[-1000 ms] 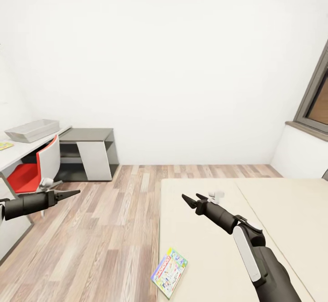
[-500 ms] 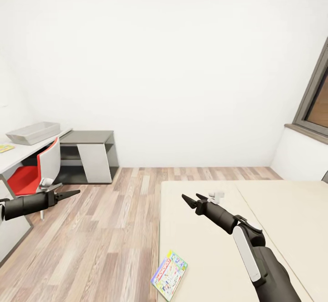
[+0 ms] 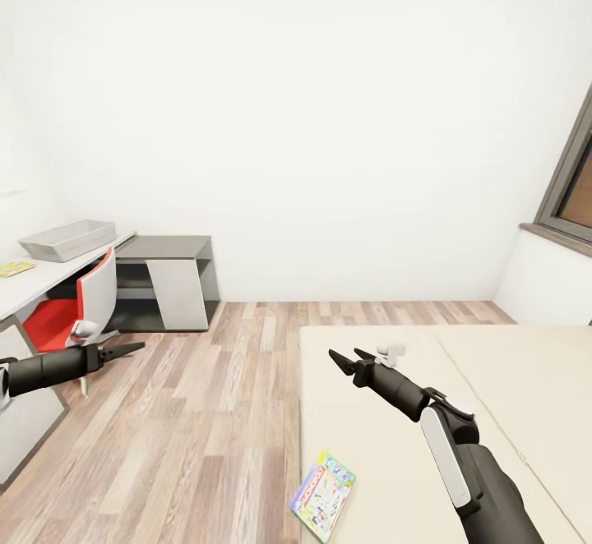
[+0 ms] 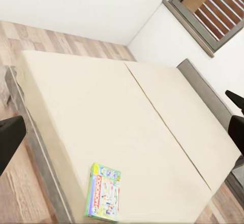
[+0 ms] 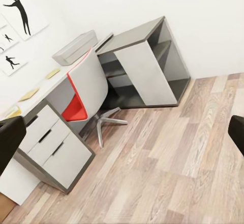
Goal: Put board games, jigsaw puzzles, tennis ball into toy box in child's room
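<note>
Head view: the left gripper (image 3: 123,349) is held at the lower left of the frame above the wooden floor (image 3: 214,412), its fingers spread wide apart. The right gripper (image 3: 346,357) is held at lower centre over the bed (image 3: 493,380), its two fingers spread apart with nothing between them. A green-edged multicolour board game (image 3: 322,495) is seen at the bottom centre, lying flat on the mattress near the bed's edge. The toy box (image 3: 67,239) is set at the far end of the table (image 3: 37,279) at the left edge of the frame; a small flat yellow-green item lies nearer on the tabletop, too small to be identified. A red-and-white chair (image 3: 78,310) is placed at the table, with a dark grey shelf unit (image 3: 168,277) beyond it against the wall. A window (image 3: 571,191) is visible at the right edge.

Left wrist view: the board game (image 4: 103,191) is shown near the lower edge of the mattress.

Right wrist view: the toy box (image 5: 76,48) is shown at upper left on the table.
</note>
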Controlling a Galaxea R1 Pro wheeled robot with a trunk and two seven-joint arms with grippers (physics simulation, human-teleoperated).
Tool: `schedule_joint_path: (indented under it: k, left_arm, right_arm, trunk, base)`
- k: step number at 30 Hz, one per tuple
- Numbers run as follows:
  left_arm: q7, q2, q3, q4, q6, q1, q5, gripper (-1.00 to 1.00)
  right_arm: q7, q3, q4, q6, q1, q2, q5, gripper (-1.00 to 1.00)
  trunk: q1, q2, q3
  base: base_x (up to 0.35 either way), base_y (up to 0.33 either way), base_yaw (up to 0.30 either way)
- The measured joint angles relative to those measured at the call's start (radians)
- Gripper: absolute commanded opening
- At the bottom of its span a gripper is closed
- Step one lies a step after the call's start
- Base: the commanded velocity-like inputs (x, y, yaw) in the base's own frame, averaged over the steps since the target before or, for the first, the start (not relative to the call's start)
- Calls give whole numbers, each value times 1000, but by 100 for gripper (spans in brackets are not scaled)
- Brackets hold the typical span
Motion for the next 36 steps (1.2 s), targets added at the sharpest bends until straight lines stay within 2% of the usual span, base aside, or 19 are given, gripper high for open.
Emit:
schedule_joint_path:
  k: [36]
  left_arm:
    - [0,1,1,0,0,0,0,100]
  right_arm:
    - [0,-1,2,4,0,1,-1,100]
  trunk:
    - [0,0,0]
  base:
    - [0,289,0]
